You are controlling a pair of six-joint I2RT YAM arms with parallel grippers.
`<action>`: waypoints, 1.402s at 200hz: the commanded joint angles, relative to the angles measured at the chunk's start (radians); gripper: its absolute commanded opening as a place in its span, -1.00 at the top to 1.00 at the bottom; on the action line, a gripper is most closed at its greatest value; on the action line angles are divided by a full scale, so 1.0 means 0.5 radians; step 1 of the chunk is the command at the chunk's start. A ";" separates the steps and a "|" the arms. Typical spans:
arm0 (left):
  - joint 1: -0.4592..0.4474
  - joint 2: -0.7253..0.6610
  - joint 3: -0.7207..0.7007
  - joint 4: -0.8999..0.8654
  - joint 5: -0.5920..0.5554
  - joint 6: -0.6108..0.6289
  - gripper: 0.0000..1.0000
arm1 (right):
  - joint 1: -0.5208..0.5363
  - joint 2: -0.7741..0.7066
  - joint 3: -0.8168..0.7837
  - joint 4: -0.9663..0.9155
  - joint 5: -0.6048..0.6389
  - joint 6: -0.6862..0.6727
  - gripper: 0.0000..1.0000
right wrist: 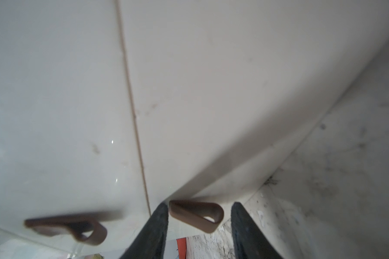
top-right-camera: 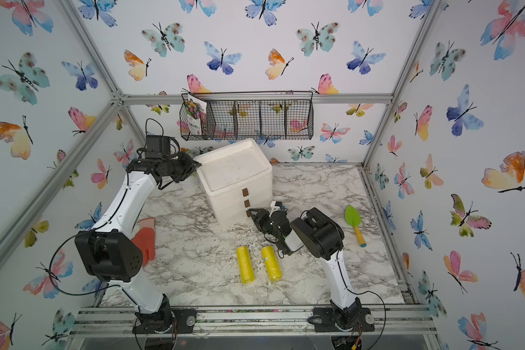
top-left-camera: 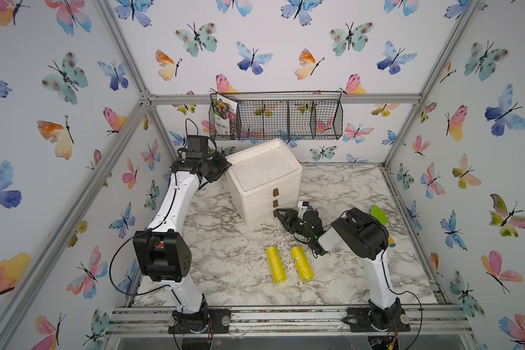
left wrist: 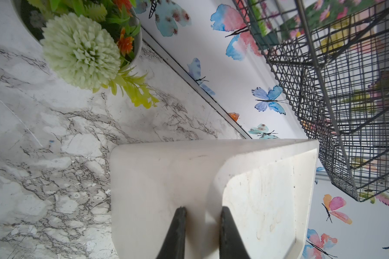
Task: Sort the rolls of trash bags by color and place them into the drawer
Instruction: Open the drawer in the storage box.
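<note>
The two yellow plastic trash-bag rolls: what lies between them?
Between the yellow rolls lies only marble tabletop dusted with white crumbs; both top views show it.

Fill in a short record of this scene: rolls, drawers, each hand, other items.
Rolls on table: two yellow rolls, side by side, apart
Drawers: chest of drawers, all three look closed
Left hand: clamped on the chest's top rim
Right hand: open, fingers either side of the bottom handle
Other items: trowel, glove, wire basket
</note>
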 commanded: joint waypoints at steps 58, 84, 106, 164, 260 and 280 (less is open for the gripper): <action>-0.048 0.058 -0.090 0.005 0.220 -0.085 0.91 | 0.034 0.088 0.130 0.099 0.072 0.016 0.18; -0.046 0.054 -0.090 0.003 0.220 -0.085 0.91 | 0.039 0.103 0.144 0.103 0.088 0.019 0.23; -0.046 0.054 -0.092 0.004 0.220 -0.089 0.91 | 0.040 0.108 0.145 0.112 0.104 0.019 0.30; -0.047 0.061 -0.101 0.017 0.226 -0.094 0.91 | 0.039 0.103 0.100 0.187 0.128 0.038 0.65; -0.050 0.081 -0.110 0.071 0.229 -0.158 0.91 | 0.042 -0.184 -0.171 0.141 0.158 -0.025 0.95; -0.055 0.079 -0.110 0.081 0.218 -0.171 0.91 | 0.051 -0.254 -0.244 0.122 0.160 -0.039 0.95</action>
